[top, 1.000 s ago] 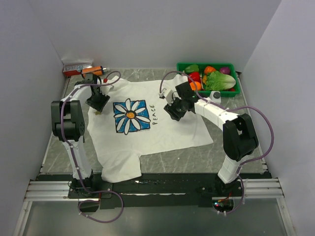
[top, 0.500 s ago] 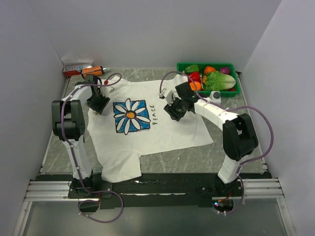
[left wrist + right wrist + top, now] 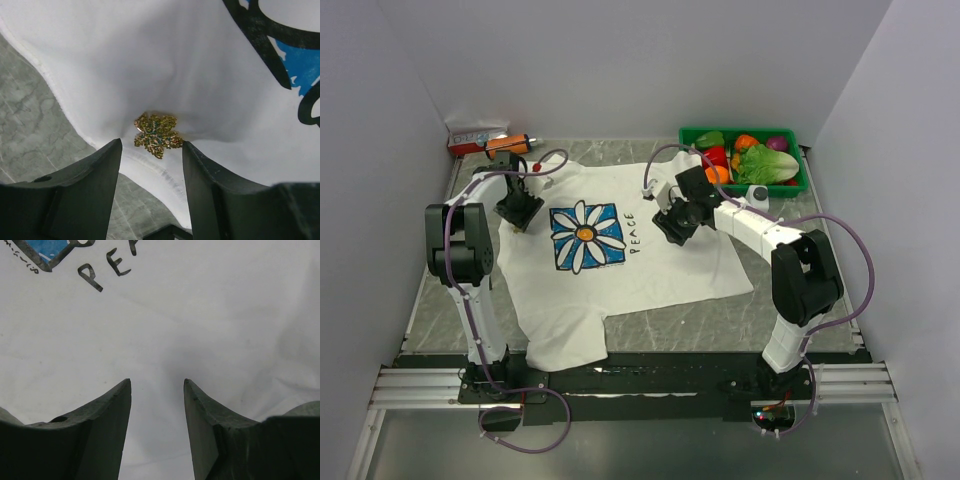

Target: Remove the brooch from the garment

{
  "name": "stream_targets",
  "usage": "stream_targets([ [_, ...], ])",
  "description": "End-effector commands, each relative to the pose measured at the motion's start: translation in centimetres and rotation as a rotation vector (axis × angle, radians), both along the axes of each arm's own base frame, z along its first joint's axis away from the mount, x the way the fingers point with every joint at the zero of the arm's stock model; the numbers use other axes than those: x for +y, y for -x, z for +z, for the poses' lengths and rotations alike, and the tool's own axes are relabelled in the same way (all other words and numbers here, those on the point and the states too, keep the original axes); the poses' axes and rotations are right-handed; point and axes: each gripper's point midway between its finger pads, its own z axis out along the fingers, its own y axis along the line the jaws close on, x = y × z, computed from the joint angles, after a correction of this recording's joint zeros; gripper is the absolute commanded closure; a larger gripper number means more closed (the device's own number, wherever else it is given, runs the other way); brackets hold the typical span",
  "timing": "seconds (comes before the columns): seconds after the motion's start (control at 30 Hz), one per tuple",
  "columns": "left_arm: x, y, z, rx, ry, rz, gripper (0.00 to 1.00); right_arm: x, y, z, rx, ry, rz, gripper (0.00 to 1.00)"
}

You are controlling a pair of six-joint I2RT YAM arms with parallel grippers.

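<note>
At the shirt point(image 3: 650, 270) edge on the left, the brooch point(image 3: 156, 134) sits pinned inside the parted left end effector point(image 3: 152, 145), ungripped. Also parted, the right end effector point(image 3: 157, 385) hovers over plain cloth. Next, probably: close, pull gently.

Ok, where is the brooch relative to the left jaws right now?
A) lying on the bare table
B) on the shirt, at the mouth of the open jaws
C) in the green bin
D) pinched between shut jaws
B: the left wrist view shows the brooch lying on the white garment, level with the tips of the left jaws, which stand apart on either side of it.
</note>
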Motion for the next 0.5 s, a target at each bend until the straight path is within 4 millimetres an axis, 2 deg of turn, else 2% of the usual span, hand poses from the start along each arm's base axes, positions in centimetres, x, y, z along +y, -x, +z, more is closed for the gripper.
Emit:
stream_targets([
  [0.0, -1.0, 0.7, -0.1, 0.031, -0.002, -0.082, 0.43, 0.9, -0.5, 1.2, -0.026, -0.024, 0.008, 0.46],
  [0.47, -0.3, -0.2, -1.0, 0.014, -0.038, -0.040, 0.46, 1.0, -0.6, 1.3, -0.033, -0.019, 0.013, 0.46],
])
